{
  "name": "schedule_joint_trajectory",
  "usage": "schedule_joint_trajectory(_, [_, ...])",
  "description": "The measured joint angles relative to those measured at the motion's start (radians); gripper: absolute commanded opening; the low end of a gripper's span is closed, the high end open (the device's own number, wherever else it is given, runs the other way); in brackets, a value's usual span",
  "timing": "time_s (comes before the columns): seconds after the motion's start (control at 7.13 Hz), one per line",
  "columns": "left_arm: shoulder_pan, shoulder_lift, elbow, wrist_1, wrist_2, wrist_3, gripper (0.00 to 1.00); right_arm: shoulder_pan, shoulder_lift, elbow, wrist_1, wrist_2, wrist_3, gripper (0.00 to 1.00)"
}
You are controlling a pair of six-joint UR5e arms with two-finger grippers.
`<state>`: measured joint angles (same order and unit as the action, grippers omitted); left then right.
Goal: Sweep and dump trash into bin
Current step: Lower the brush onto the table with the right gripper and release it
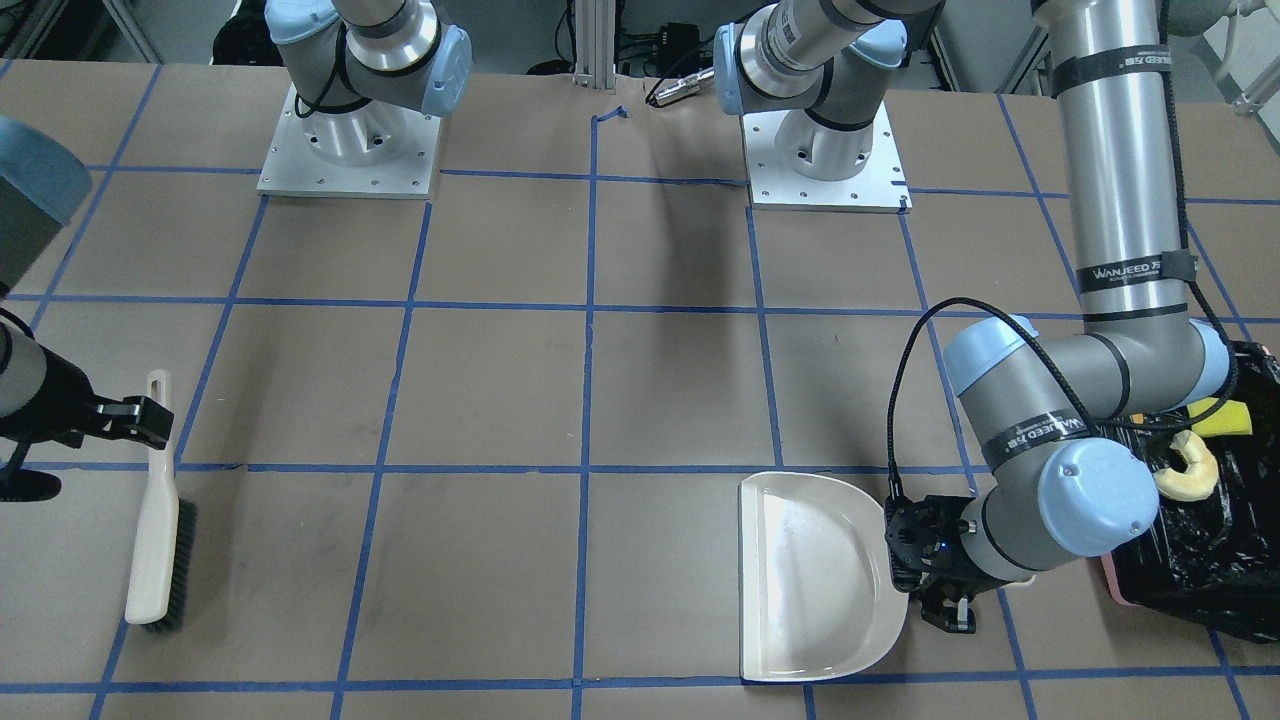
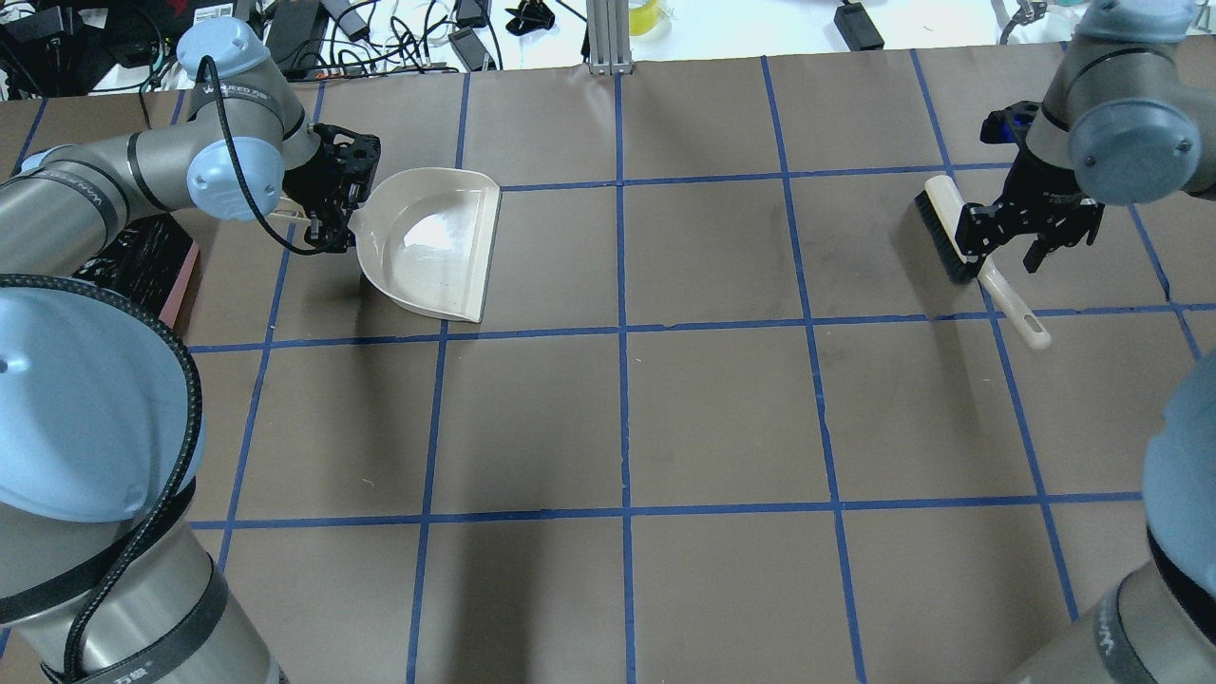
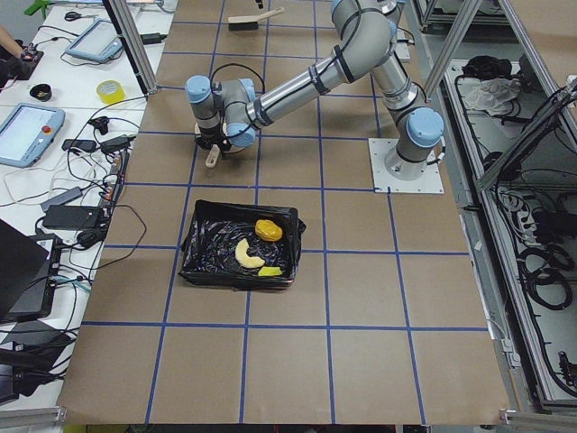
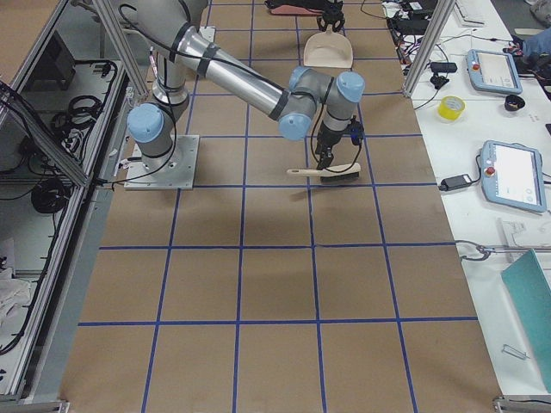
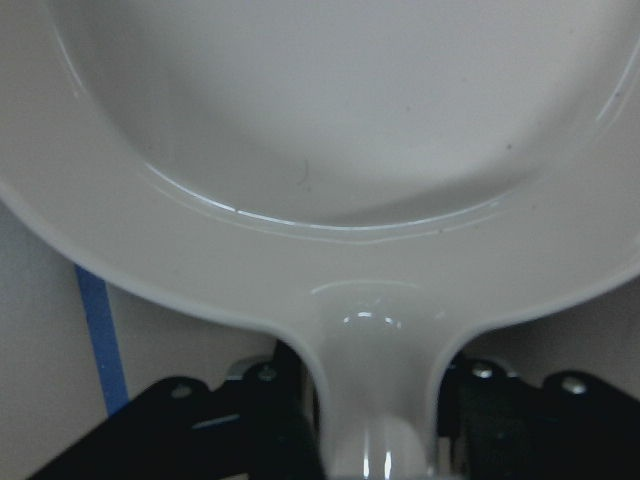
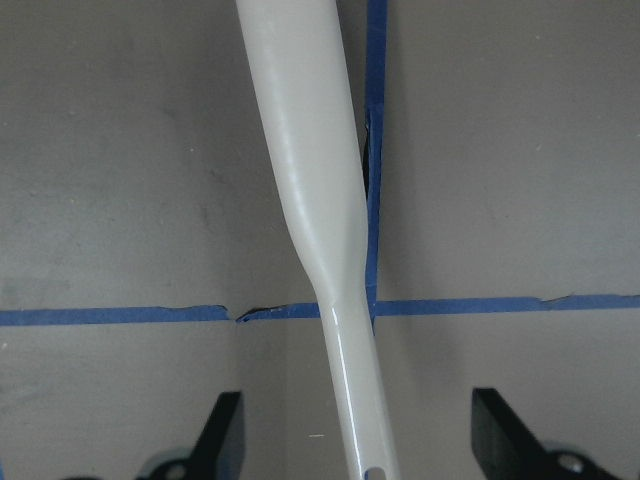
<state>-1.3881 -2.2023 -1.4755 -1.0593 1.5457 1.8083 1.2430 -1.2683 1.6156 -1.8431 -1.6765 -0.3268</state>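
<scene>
The bin point(image 3: 206, 251), a pink container with a black bag, holds all the trash: the potato lump point(image 3: 267, 230), the croissant point(image 3: 245, 254) and the sponge wedge point(image 3: 270, 271). In the front-facing view the bin point(image 1: 1200, 560) is at the right edge, with the croissant point(image 1: 1188, 468) and sponge point(image 1: 1226, 418) in it. The cream dustpan point(image 2: 432, 242) lies flat and empty on the table. My left gripper point(image 2: 331, 207) is shut on its handle point(image 5: 375, 400). The brush point(image 2: 950, 223) lies on the table. My right gripper point(image 2: 1002, 258) is open, well above its handle point(image 6: 320, 200) without touching it.
The brown table top point(image 2: 617, 427) carries a blue tape grid. The arm bases point(image 1: 350, 150) stand on plates at the robot side. Cables and devices lie beyond the far table edge point(image 2: 380, 28). My left arm's elbow point(image 1: 1090, 500) is clear of the bin.
</scene>
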Motion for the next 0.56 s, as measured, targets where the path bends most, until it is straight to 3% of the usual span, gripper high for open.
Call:
schedule_joint_trajectory(0.28, [-0.016, 0.021, 0.005, -0.002, -0.021, -0.04, 1.0, 0.024, -0.138, -0.056, 0.114, 0.012, 0.001, 1.0])
schedule_joint_trajectory(0.56, [-0.076, 0.086, 0.008, -0.023, -0.053, -0.258, 1.0, 0.124, -0.217, -0.086, 0.167, 0.016, 0.069, 1.0])
